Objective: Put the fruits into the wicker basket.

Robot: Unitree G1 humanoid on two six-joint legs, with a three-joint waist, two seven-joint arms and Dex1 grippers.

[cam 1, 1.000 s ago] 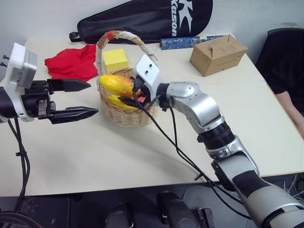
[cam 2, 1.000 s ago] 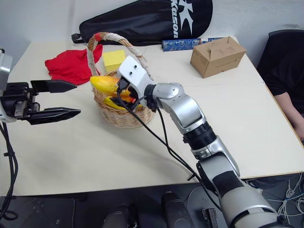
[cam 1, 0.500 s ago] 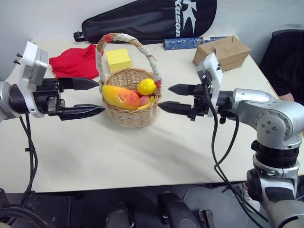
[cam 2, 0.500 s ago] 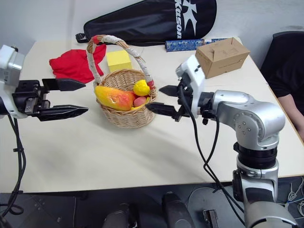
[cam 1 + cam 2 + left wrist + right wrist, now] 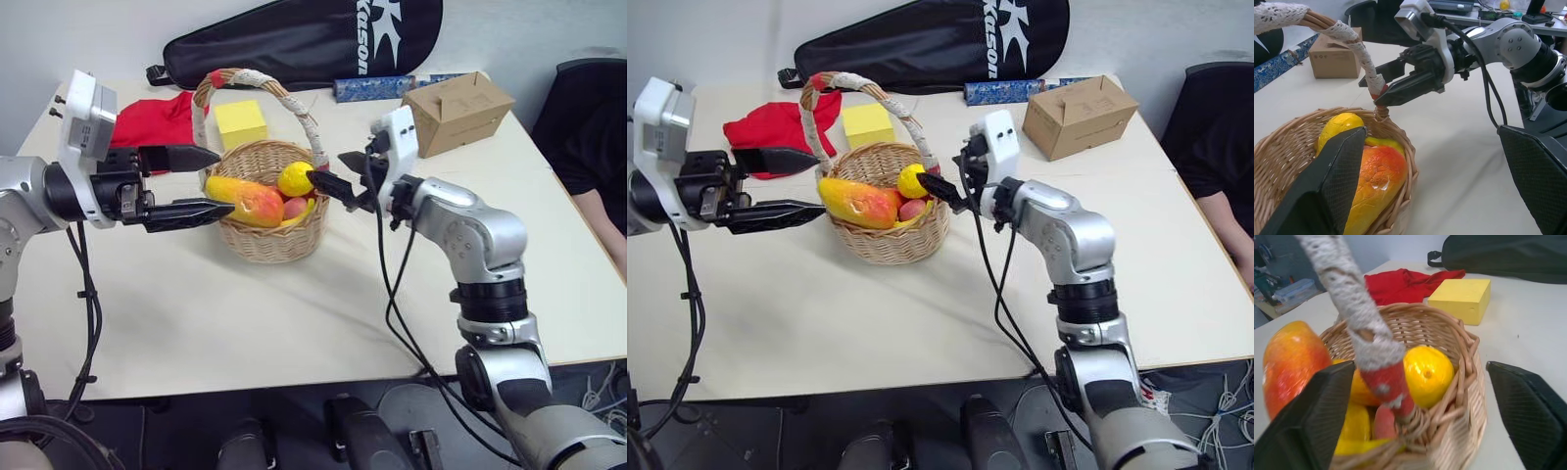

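I am seeing the wicker basket (image 5: pixel 271 211) sitting on the counter (image 5: pixel 294 313), roughly midway across and toward the far edge, with my two claws reaching in level from either side. All four fruits are lying inside it. The elongated mango piece (image 5: pixel 245 200) is resting across the basket on the left-claw side, its end poking over the rim. The lemon (image 5: pixel 297 178) is sitting against the handle foot on the right-claw side, and the oval red piece (image 5: pixel 296 207) is lying low between them, partly hidden.

My left claw (image 5: pixel 201 183) is standing wide and holding nothing; its lower finger tip is overlapping the elongated mango piece at the rim, though I cannot tell whether it is touching. My right claw (image 5: pixel 331 180) is also parted and empty, its fingers straddling the red-wrapped foot of the handle (image 5: pixel 1391 387) without closing on it, as the right wrist view is showing.

Beyond the basket, a yellow cube block (image 5: pixel 240 123) is sitting near the far edge, with a red cloth (image 5: pixel 152 119) lying beside it toward the far left corner. A cardboard box (image 5: pixel 462 112) is standing toward the far right corner, a blue patterned roll (image 5: pixel 387 86) is lying near it, and a black racket bag (image 5: pixel 304 39) is lying along the far edge.
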